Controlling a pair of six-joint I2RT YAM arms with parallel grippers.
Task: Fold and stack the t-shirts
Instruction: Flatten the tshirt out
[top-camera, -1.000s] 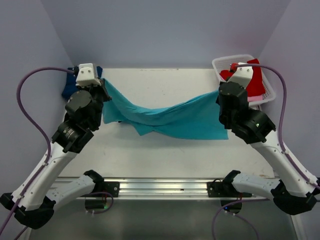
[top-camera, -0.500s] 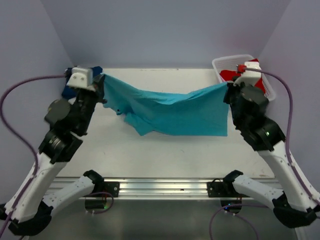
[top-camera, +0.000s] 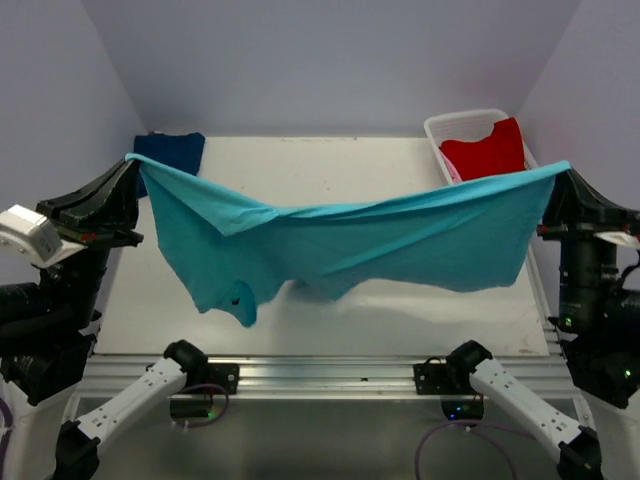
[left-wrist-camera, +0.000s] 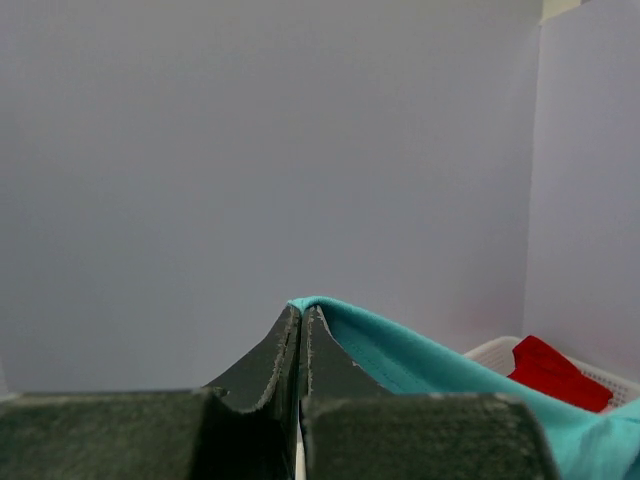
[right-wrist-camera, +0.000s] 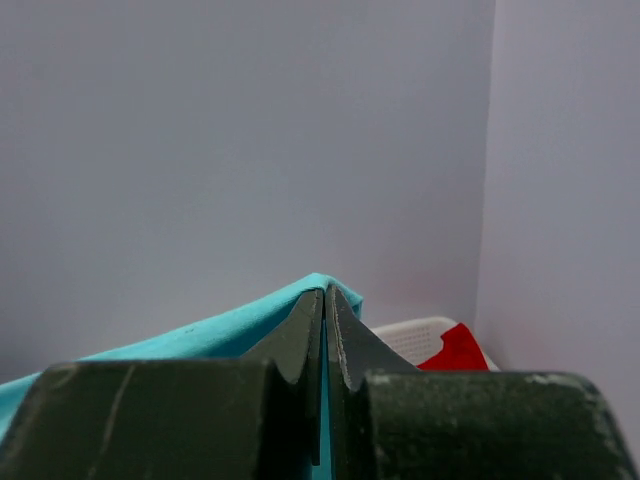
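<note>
The left gripper (top-camera: 134, 163), fingers pressed together on one corner of the turquoise t-shirt (top-camera: 340, 235), partly hides the navy t-shirt (top-camera: 176, 149) at the far-left corner of the table (top-camera: 330, 160). The turquoise cloth hangs stretched above the table, covering the near side of the white basket (top-camera: 455, 124), which holds a red t-shirt (top-camera: 487, 155). The right gripper (top-camera: 561, 170) pinches the opposite corner.

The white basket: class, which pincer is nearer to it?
Right. The right pincer, gripping the turquoise shirt, is just beside the basket; the left pincer is across the table, near the navy shirt.
</note>
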